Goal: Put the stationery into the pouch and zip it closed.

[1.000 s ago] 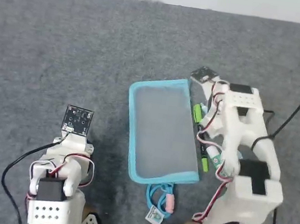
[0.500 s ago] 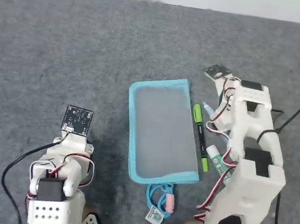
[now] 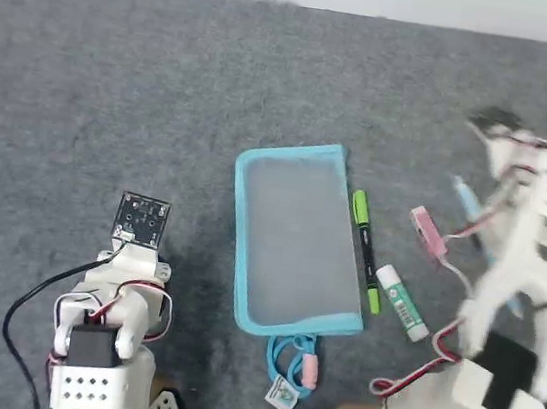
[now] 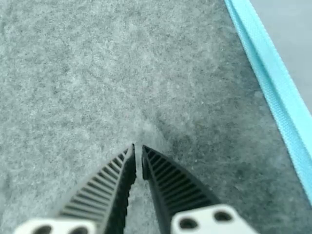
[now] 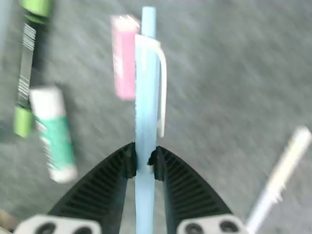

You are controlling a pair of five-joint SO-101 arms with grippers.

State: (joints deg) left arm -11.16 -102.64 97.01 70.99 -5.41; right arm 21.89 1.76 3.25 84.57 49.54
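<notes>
Currently the right claw (image 5: pixel 145 163) is clamped on a blue pen (image 5: pixel 146 97), apart from the teal pouch (image 3: pixel 294 243) lying on the counter (image 3: pixel 117 93). A green marker (image 3: pixel 364 247) lies just beside the pouch; the left claw (image 4: pixel 138 148) is pressed together.

Rt claw (image 5: pixel 145 148) clamps blue pen (image 5: pixel 146 73); pink eraser (image 5: pixel 124 58), glue stick (image 5: pixel 52 134), green marker (image 5: pixel 28 63) nearby on mat (image 5: pixel 234 73).

R arm (image 3: pixel 544 220) blurred; pouch (image 4: pixel 273 92) mostly cut off at edge of left wrist view; blue pen (image 5: pixel 146 73) blurry.
</notes>
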